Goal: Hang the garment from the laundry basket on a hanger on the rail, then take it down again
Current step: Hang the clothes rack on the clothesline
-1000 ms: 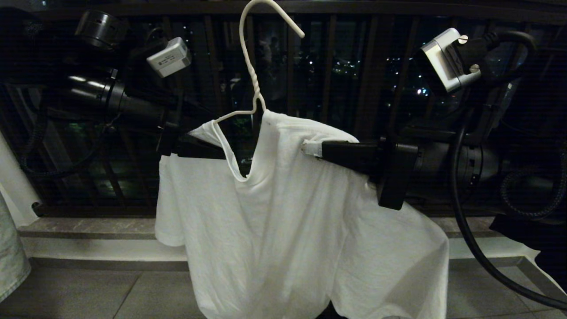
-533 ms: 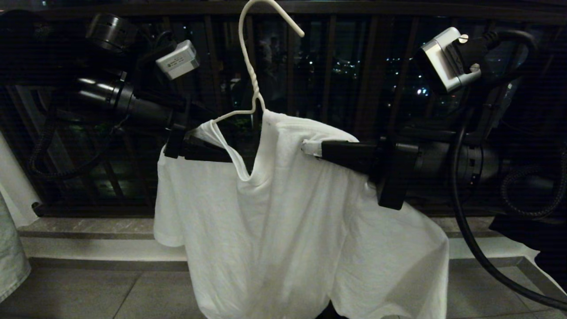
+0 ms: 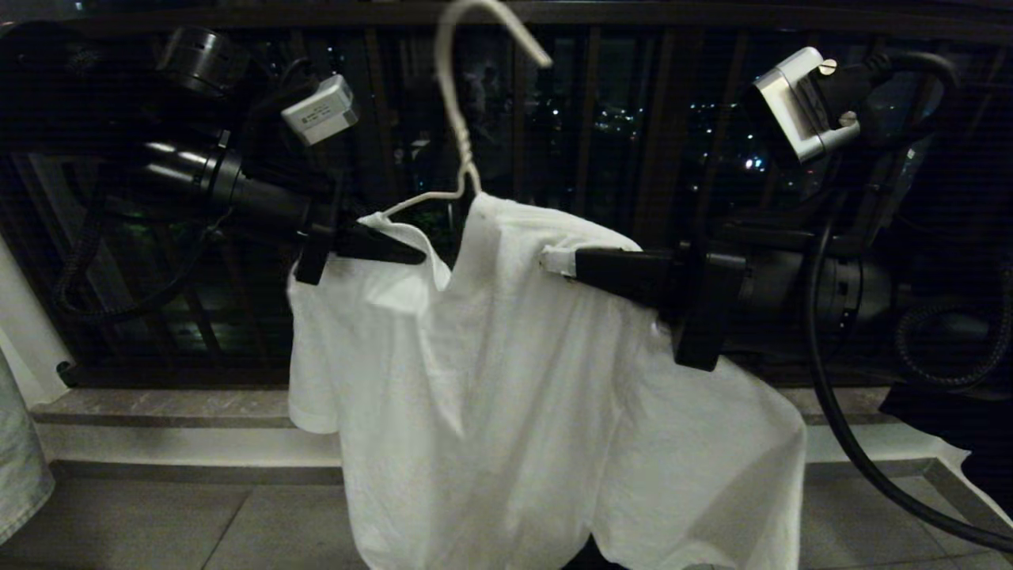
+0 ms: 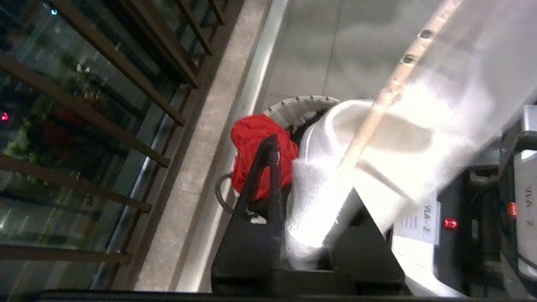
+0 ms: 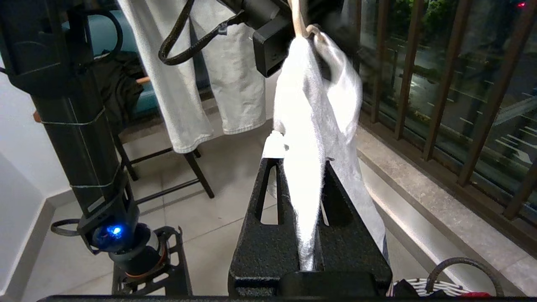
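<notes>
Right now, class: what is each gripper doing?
Left gripper: closed on the garment at its collar, beside the hanger.
Right gripper: shut on the garment's other shoulder.

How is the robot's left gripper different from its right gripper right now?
The left gripper pinches the T-shirt at the collar side; the right gripper pinches the other shoulder. The left gripper points slightly downward toward the middle, the right one lies almost level. The left gripper shows bare black jaws, the right one a white tip. Both are shut on the T-shirt draped over the white hanger.
</notes>
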